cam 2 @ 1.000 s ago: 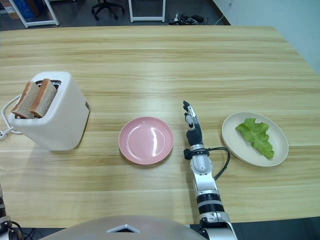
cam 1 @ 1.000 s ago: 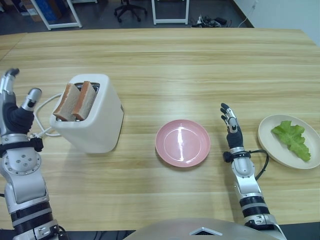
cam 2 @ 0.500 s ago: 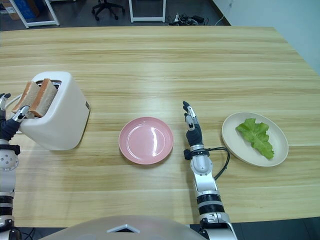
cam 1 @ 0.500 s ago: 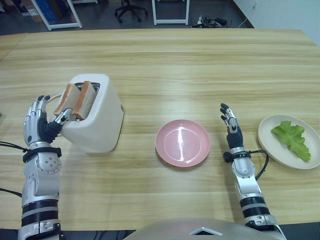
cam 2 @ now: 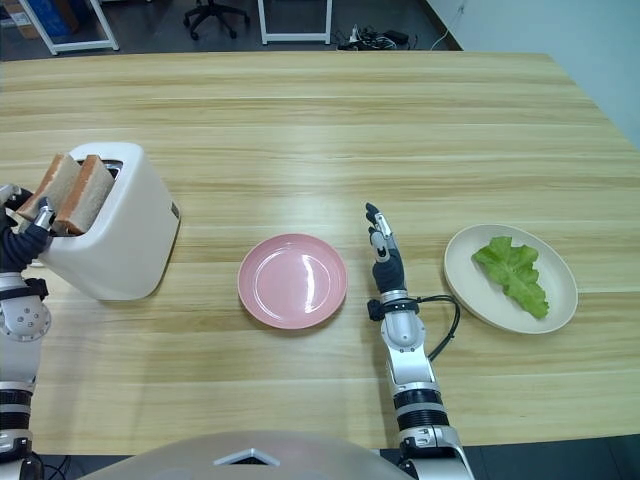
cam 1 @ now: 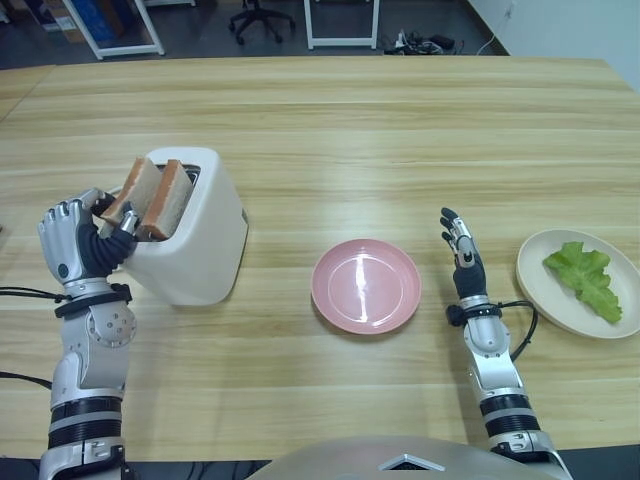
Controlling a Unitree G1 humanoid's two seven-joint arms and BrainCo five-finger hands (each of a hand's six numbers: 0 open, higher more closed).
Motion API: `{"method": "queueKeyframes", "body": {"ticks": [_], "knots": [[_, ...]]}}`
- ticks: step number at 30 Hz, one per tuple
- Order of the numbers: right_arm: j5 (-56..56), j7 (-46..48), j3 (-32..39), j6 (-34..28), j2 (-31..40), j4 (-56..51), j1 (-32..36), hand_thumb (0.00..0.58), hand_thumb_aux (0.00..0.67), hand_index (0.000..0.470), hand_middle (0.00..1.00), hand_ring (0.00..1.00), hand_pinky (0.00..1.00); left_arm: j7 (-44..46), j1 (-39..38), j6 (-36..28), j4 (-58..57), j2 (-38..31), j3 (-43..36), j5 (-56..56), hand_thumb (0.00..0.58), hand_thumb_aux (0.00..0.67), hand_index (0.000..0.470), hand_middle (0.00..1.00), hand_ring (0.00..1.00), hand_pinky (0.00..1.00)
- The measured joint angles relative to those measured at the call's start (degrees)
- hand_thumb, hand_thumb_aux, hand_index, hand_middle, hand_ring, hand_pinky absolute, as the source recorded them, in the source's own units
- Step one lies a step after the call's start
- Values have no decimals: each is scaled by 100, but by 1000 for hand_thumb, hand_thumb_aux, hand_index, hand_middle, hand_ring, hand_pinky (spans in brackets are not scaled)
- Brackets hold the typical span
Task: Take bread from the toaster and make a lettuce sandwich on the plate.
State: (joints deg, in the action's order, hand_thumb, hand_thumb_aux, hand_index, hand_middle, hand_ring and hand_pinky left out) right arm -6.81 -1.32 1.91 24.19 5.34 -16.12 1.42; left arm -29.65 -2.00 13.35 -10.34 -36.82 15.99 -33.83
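Note:
A white toaster (cam 1: 200, 245) stands at the table's left with two brown-crusted bread slices sticking out of its slots. My left hand (cam 1: 82, 232) is at the toaster's left side, fingers curled around the lower edge of the outer slice (cam 1: 132, 188). The inner slice (cam 1: 172, 198) stands beside it. An empty pink plate (cam 1: 365, 286) lies at the centre. My right hand (cam 1: 461, 250) is held upright and open, just right of the pink plate, holding nothing. A lettuce leaf (cam 1: 586, 279) lies on a cream plate (cam 1: 545, 300) at the right.
The wooden table reaches far back behind the toaster and plates. Beyond its far edge are an office chair (cam 1: 260, 15) and white frame legs (cam 1: 340, 25). The cream plate sits close to the table's right edge.
My left hand came down from above to the toaster and closed its fingers on the outer bread slice, which now sits slightly higher. The right hand has not moved.

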Motion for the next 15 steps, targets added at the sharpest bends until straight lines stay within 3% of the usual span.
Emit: {"method": "queueKeyframes", "body": {"ticks": [9,15], "knots": [[-1,-18,2,-1,-15,-15,-17,0,0,0,0,0,0,-1363,-26,58,808,56,768,-277,580,670,470,1000,1000,1000],[-1,-21,7,0,-23,-30,-29,0,0,0,0,0,0,-1598,-25,390,1920,267,1336,47,580,670,470,1000,1000,1000]]}}
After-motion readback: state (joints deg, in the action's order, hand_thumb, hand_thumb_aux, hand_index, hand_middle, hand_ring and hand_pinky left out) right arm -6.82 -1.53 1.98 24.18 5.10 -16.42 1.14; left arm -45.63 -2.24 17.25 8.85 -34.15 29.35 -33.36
